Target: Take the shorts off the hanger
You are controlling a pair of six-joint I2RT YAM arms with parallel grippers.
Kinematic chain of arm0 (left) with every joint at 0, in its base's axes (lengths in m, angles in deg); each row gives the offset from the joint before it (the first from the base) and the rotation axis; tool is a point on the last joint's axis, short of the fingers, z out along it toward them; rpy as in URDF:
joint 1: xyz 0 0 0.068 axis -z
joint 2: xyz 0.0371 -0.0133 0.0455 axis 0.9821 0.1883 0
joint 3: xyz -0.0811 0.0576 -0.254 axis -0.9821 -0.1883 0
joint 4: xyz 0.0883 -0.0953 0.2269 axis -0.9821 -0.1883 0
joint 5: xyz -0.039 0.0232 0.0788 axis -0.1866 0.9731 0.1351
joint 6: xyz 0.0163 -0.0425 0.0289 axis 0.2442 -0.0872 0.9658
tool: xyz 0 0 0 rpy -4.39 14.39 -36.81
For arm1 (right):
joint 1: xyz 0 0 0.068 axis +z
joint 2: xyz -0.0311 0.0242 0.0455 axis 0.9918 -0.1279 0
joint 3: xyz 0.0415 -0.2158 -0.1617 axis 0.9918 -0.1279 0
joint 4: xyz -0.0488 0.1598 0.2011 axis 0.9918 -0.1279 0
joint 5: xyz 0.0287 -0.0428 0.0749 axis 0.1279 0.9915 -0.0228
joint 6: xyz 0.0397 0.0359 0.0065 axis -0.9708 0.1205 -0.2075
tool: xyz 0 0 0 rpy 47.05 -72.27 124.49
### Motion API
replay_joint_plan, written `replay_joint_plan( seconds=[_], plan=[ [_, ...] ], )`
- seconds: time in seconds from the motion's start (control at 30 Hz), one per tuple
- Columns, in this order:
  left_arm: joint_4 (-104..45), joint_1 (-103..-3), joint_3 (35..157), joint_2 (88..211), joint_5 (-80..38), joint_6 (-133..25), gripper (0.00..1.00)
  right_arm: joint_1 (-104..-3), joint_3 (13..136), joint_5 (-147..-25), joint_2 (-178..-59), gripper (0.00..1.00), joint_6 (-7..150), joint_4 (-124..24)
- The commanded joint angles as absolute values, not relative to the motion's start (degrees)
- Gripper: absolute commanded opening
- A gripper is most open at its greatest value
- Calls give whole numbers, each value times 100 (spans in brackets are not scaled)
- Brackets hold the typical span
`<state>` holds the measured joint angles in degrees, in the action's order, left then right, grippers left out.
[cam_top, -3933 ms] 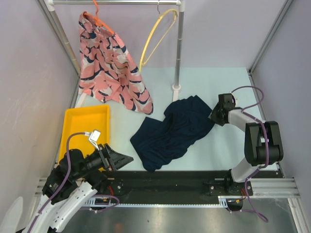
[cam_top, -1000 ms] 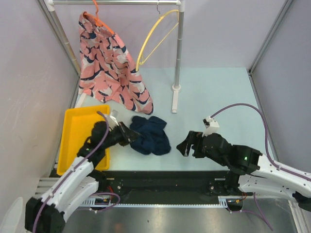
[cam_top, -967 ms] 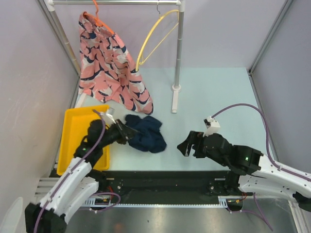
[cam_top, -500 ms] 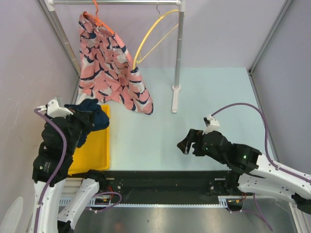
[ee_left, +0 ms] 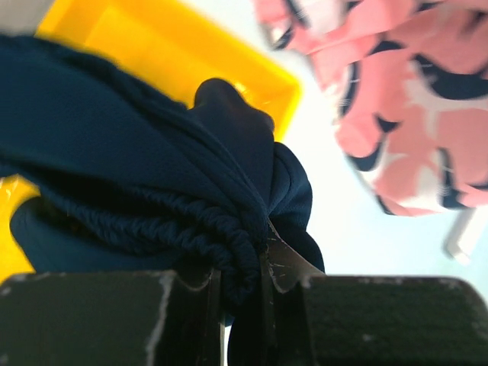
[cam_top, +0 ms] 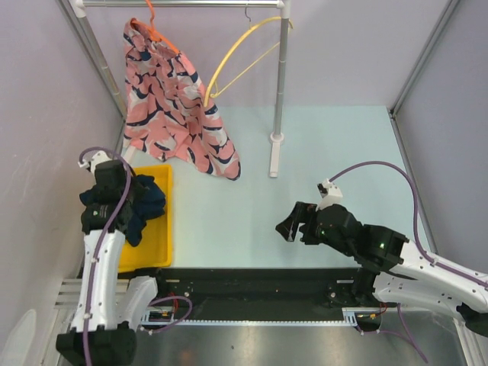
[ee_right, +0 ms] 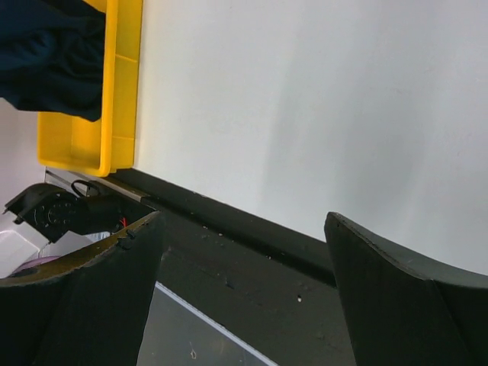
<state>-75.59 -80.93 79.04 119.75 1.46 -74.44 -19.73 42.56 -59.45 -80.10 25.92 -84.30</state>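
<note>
The navy shorts (cam_top: 146, 200) hang bunched over the yellow bin (cam_top: 156, 248), and my left gripper (ee_left: 240, 263) is shut on their gathered waistband (ee_left: 221, 244). In the top view that gripper (cam_top: 126, 198) sits under the raised left wrist, mostly hidden. The salmon-pink printed shorts (cam_top: 171, 107) hang from an orange hanger (cam_top: 156, 30) on the rail at the back left. Above the table's near middle, my right gripper (cam_top: 287, 226) stands open with nothing between its fingers (ee_right: 396, 282).
An empty yellow hanger (cam_top: 232, 65) swings on the rail beside the rack's right post (cam_top: 279, 84). The right wrist view shows the bin (ee_right: 114, 99), the navy cloth (ee_right: 46, 53) and the black base rail (ee_right: 229, 259).
My left gripper dragged the navy shorts left off the table, lifted them, and now holds them over the bin. The yellow hanger has swung slightly. The right arm has risen and moved sideways, its gripper opening.
</note>
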Motion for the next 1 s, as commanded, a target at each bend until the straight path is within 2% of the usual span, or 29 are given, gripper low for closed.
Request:
replay_joint_plan(
  seconds=[0.0, 0.13, 0.23, 0.3, 0.37, 0.4, 0.43, 0.5, 0.63, 0.77, 0.9, 0.93, 0.97],
  plan=[
    [-6759, -9020, 7697, 12464, -1199, -7251, 0, -2051, 4252, -5913, -7890, 90, 2666, -8421],
    [-6759, -9039, 7364, 12432, -1642, -7435, 0, -2086, 4252, -5939, -7943, 90, 2693, -8351],
    [-7074, -9031, 6951, 12063, -1372, -7874, 0, -2139, 4252, -6027, -8057, 90, 2737, -8237],
    [-7662, -9039, 6801, 11659, -722, -8268, 9, -2174, 4252, -6097, -8127, 90, 2772, -8158],
    [-8418, -9039, 6809, 11247, -108, -8577, 33, -2261, 4252, -6237, -8268, 90, 2851, -8061],
    [-8577, -9039, 6809, 11036, 35, -8831, 53, -2297, 4252, -6307, -8320, 90, 2877, -8035],
    [-8744, -9039, 6774, 10825, 158, -8964, 99, -2323, 4252, -6369, -8364, 90, 2912, -7973],
    [-8824, -9039, 6800, 10316, 466, -9158, 100, -2446, 4252, -6580, -8479, 90, 2965, -7912],
    [-8921, -9039, 7213, 10067, 844, -9097, 100, -2561, 4252, -6800, -8497, 90, 2992, -7815],
    [-8895, -9039, 7547, 10129, 600, -9018, 100, -2578, 4252, -6861, -8470, 90, 2939, -7815],
    [-8272, -9039, 7189, 10120, -1067, -8527, 100, -2561, 4252, -6976, -8575, 90, 2965, -7718],
    [-7966, -9031, 7083, 10120, -2133, -8456, 100, -2526, 4252, -7054, -8611, 90, 3026, -7631],
    [-7789, -9031, 6960, 10102, -2674, -8403, 99, -2508, 4252, -7099, -8646, 90, 3070, -7552]
  ],
)
